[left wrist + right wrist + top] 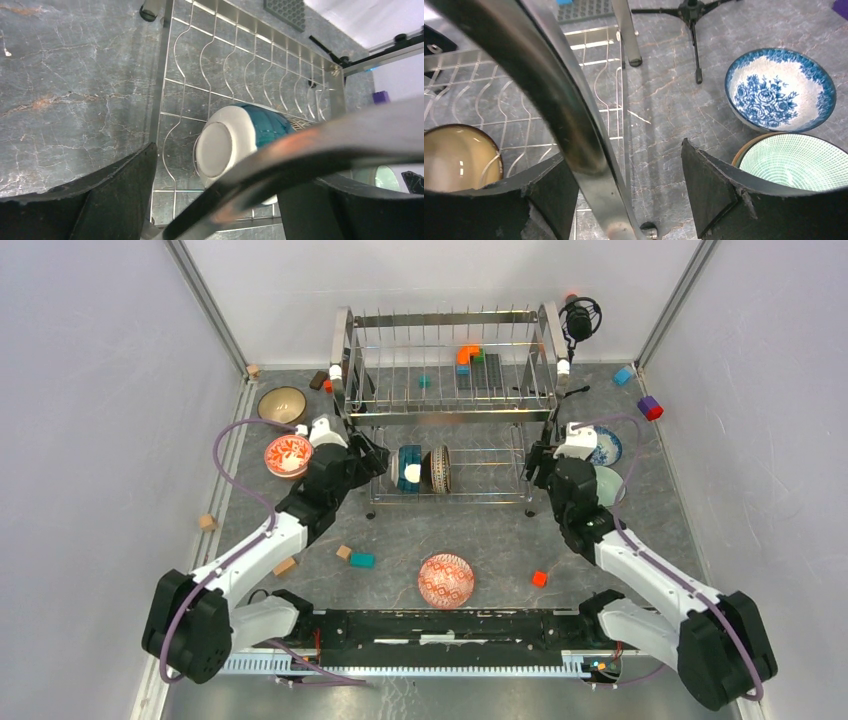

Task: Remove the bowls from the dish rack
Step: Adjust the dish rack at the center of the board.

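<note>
Grey marbled bench (480,540) fills the walled cell, and the dish rack (447,415) stands at the middle of its far edge. Two bowls sit on edge in the rack's lower tier: a teal bowl (408,470) with a white foot toward the left end, and a dark-rimmed bowl (440,470) just beside it. Other bowls lie out on the bench, among them a red-patterned bowl (446,580) toward the near edge and a blue-flowered bowl (780,90) and a green bowl (796,162) toward the right edge. The left pincer (372,455) hovers at the left end of the lower tier, spread wide and holding nothing. In its wrist view the left handle loop (300,145) crosses between the fingers, with the teal bowl's foot facing it just beyond. The right pincer (538,462) hangs at the right end, also wide and empty. The right handle loop (569,110) runs close against one of its fingers, and I cannot tell whether they touch. The step in hand looks like both pincers letting go of the rack's handles. To unload the teal bowl well, the left pincer should first get clear of the loop, then take the bowl by its rim. It should lift the bowl straight up out of the wires before drawing it sideways, so that the neighbouring bowl is not dragged along.
</note>
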You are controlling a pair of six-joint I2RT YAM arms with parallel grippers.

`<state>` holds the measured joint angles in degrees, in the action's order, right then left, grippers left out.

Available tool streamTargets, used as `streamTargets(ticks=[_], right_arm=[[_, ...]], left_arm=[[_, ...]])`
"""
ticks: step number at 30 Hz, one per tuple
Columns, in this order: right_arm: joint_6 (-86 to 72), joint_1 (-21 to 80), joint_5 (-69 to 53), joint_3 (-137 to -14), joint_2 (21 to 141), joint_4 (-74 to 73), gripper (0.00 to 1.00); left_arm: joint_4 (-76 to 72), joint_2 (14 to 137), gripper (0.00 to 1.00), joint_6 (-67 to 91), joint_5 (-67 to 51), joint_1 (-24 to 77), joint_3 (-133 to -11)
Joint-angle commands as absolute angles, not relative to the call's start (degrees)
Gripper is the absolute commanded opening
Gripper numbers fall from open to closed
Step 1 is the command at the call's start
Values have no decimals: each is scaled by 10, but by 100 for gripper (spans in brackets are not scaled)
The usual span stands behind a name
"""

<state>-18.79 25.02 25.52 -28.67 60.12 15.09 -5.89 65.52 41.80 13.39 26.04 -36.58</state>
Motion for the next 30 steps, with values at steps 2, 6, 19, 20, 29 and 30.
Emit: streamTargets(ticks=[2,6,19,20,29,30], right_arm=[[-183,249,220,-269,524,136,79],[-182,248,197,-254,467,94,80],[-176,248,168,-241,435,48,51],[-178,248,174,-237,442,55,50],[-188,248,228,-234,491,102,39],[-186,247,231,-238,499,103,38]], left_arm=[[-57,590,92,419,135,257,-367],[-30,540,94,419,127,257,-354],[95,359,93,465,120,257,-286],[105,344,93,467,121,257,-284],[175,231,90,484,130,257,-267],[179,223,90,484,131,258,-266]])
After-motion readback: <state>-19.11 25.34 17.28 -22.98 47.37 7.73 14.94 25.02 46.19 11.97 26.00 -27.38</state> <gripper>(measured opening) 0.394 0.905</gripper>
